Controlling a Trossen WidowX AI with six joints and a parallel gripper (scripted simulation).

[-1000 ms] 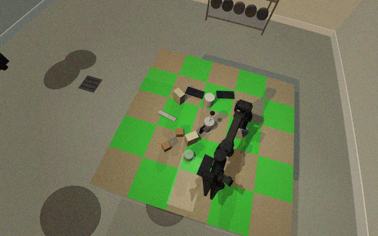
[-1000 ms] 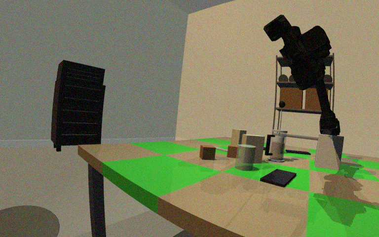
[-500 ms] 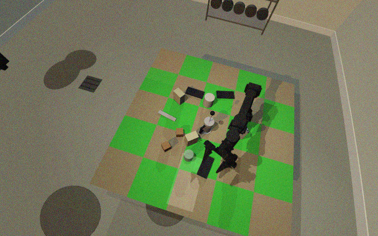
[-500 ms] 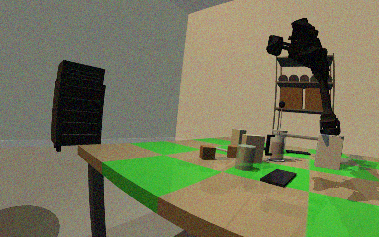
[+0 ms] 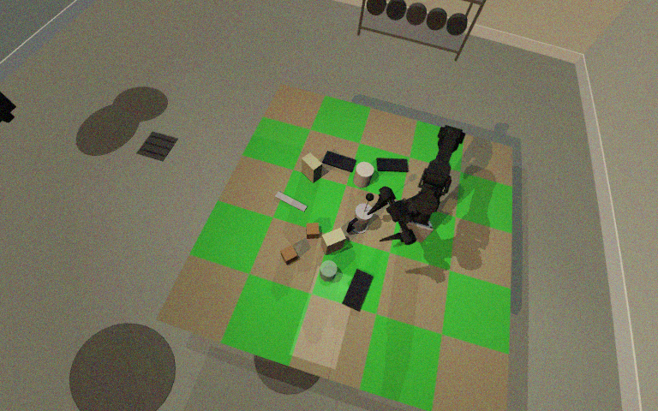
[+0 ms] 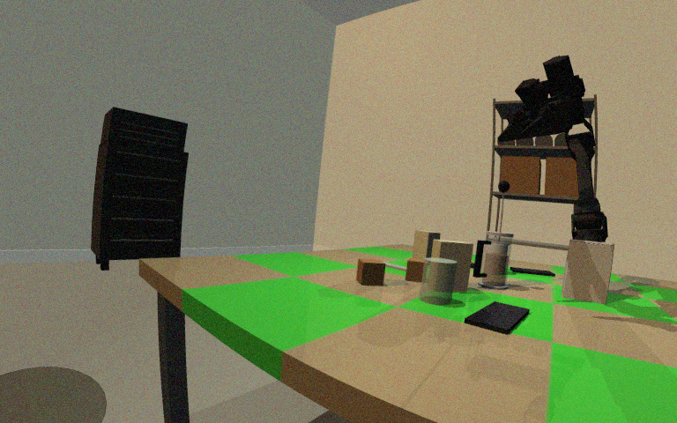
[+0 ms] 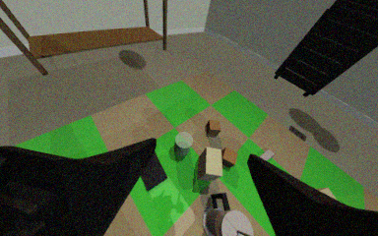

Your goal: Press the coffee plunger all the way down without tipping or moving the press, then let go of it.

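While the plunger knob [image 6: 503, 186] stands high above the coffee press [image 6: 497, 261] on its thin rod, no part of the pressing stroke can be judged as done. The press sits upright on the table [image 6: 309, 319], near the middle of the checkered top, with a tan box [image 6: 455, 263] and a pale cylinder [image 6: 438, 280] just beside it on the near side in the exterior view.

Gripper state: the gripper [image 5: 386, 216] has its fingers spread nearly to full width and carries nothing. In the top view one finger [image 5: 383, 199] lies across the lid region of the press, close to the knob, while the other points away toward the table's near side. In the exterior view, however, the gripper sits well above the knob, so the overlap is judged to be one of line of sight, not contact.

In the wrist view, the lid of the press appears at the lower edge, between the two dark fingers.

Remaining steps, by judgement:
1. Lower the gripper onto the knob.
2. Drive the rod straight down to its end stop, keeping the press upright and unmoved.
3. Release and withdraw.
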